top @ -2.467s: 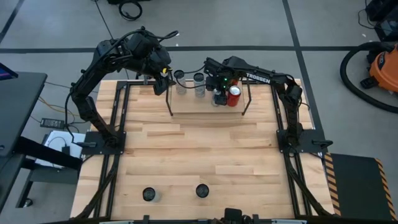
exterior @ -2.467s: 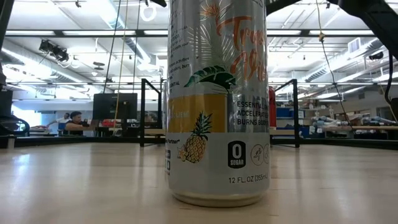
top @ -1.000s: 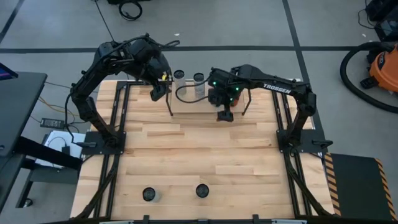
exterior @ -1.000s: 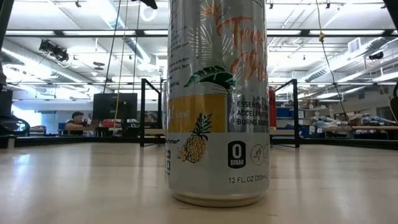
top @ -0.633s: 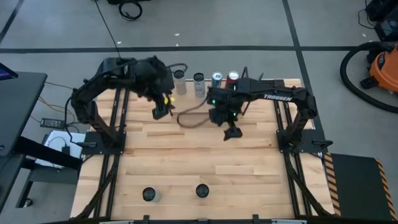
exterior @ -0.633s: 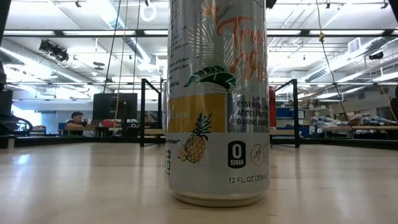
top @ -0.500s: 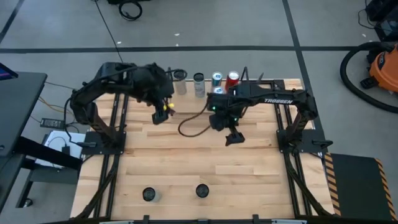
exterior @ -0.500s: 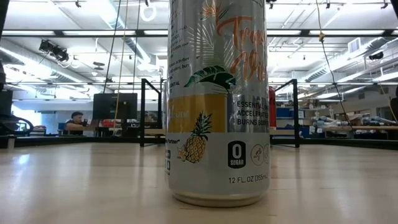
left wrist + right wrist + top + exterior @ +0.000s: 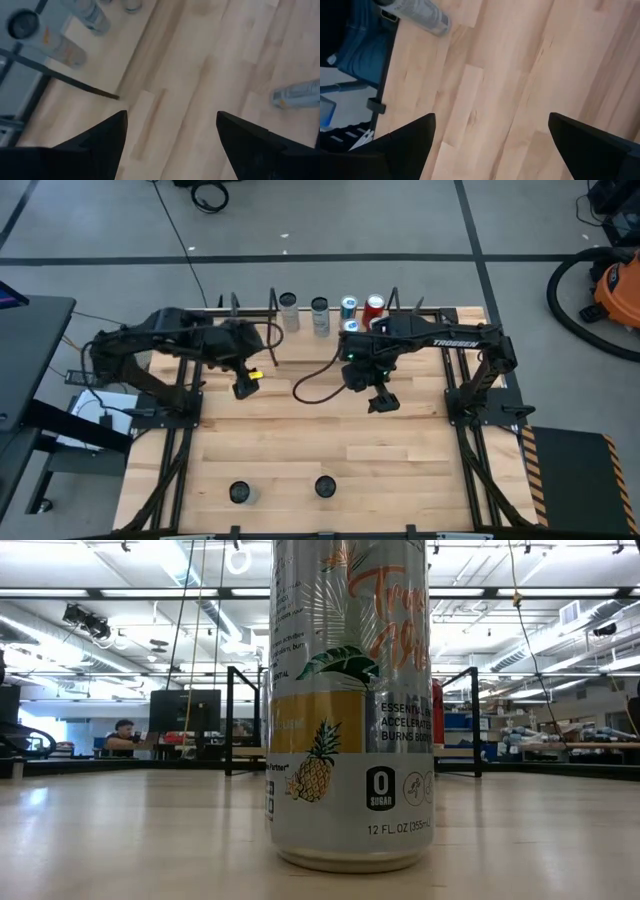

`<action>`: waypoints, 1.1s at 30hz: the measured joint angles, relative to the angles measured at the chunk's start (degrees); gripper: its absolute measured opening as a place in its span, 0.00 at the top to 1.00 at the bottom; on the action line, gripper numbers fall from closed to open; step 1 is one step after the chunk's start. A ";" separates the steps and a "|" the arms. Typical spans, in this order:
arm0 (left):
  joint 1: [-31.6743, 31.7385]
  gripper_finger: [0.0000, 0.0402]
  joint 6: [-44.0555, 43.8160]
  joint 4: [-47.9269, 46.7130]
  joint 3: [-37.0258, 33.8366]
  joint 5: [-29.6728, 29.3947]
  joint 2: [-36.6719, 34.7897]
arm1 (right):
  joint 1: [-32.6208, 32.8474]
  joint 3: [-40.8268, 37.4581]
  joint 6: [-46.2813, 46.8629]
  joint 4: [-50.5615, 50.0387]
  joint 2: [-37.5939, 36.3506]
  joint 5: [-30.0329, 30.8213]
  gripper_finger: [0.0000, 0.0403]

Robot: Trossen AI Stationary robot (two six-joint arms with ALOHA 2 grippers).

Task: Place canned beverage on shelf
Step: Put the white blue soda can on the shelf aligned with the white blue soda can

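1. Now, at the left of the high view, the left gripper (image 9: 243,389) hangs over the bare wood with its fingers spread and nothing between them; its own wrist view shows only table between the two dark fingers (image 9: 102,140).
2. At the bottom of the high view, left of centre, two canned beverages wait: one silver can (image 9: 239,493) and, to its right, the silver can with a pineapple picture (image 9: 324,485), which fills the low view.
3. At the top centre, the low shelf with thin black frames and a light wood board (image 9: 410,312) carries five upright cans (image 9: 331,311), four in a row and one in front of the blue can.
4. Right of centre, the right gripper (image 9: 382,402) is also spread wide and empty, above open table.
5. My judgement: a fast approach could knock a waiting can over, and it would roll on the smooth board. On the shelf, a new can may bump the row.
6. The table (image 9: 300,440) is pale butcher-block wood. Behind it lies grey floor; an orange vacuum cleaner (image 9: 612,290) stands at upper right.
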 joint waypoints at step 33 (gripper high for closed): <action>-21.18 0.24 -27.90 47.59 -57.91 3.48 -26.29 | -0.21 0.00 -2.90 4.74 -0.78 5.95 0.02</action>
